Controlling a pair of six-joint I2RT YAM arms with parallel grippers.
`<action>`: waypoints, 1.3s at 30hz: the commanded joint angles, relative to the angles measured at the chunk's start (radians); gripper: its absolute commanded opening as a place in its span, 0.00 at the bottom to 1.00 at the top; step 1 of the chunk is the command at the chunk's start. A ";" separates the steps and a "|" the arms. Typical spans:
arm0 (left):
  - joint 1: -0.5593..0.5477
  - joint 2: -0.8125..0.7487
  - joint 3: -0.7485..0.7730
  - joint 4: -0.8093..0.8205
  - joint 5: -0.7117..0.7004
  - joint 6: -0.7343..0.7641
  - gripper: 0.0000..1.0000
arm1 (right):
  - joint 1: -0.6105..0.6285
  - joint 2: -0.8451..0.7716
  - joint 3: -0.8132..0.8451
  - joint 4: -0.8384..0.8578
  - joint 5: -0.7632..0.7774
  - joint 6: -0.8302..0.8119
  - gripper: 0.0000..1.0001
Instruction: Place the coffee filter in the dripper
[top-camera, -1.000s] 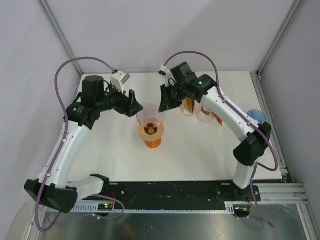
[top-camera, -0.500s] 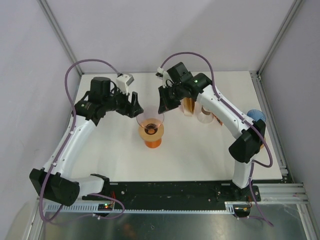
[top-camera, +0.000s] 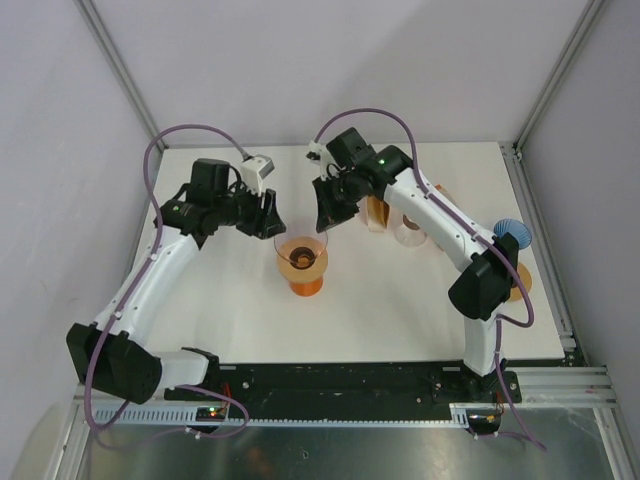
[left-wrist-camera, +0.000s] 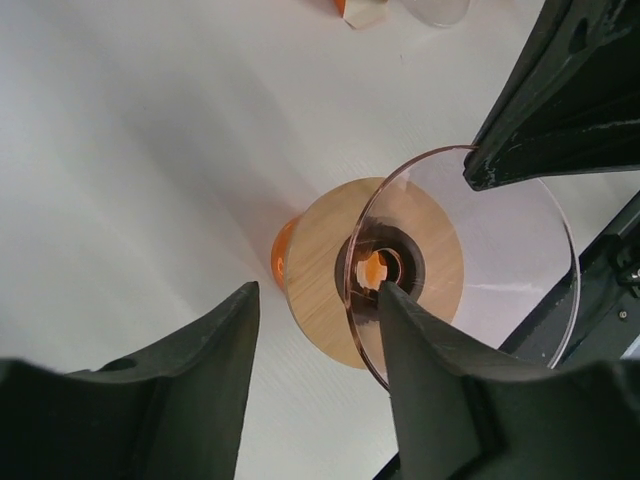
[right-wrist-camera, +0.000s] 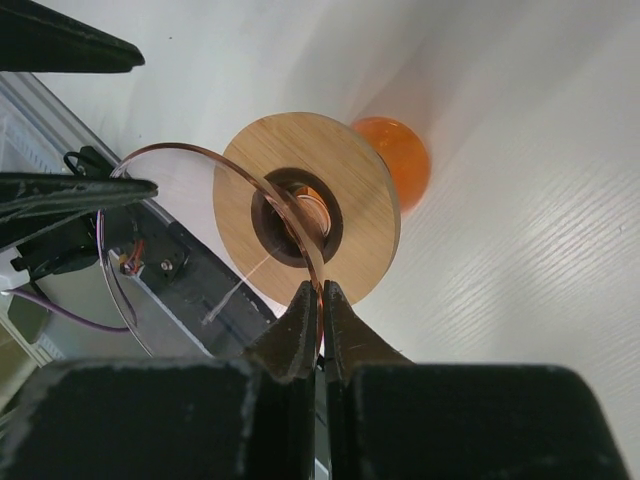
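The dripper is a clear pinkish glass cone on a round wooden collar over an orange base, standing mid-table. My right gripper is shut on the cone's far-right rim, a thin glass edge pinched between its fingers. On the opposite side, my left gripper is open and straddles the rim, one finger inside the cone and one outside, with a gap on the outer side. In the top view the left gripper and the right gripper flank the cone. The coffee filter is out of view.
Behind the right arm stand a small orange-and-clear object and a clear glass cup. A blue ribbed object sits at the table's right edge, partly behind the right arm's elbow. Frame posts rise at the far corners.
My left arm has moved down to the dripper's rim and its jaws have narrowed around it. The right gripper stays shut on the rim, its arm shifted slightly left.
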 joint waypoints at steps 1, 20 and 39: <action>-0.005 0.013 -0.015 0.012 0.026 0.026 0.52 | 0.012 0.007 0.061 -0.003 0.007 -0.016 0.00; -0.031 0.024 -0.063 0.011 0.022 0.039 0.12 | 0.062 0.000 -0.006 0.049 0.104 -0.059 0.00; -0.046 0.006 -0.078 0.014 -0.007 0.016 0.00 | 0.125 -0.060 -0.109 0.135 0.202 -0.065 0.25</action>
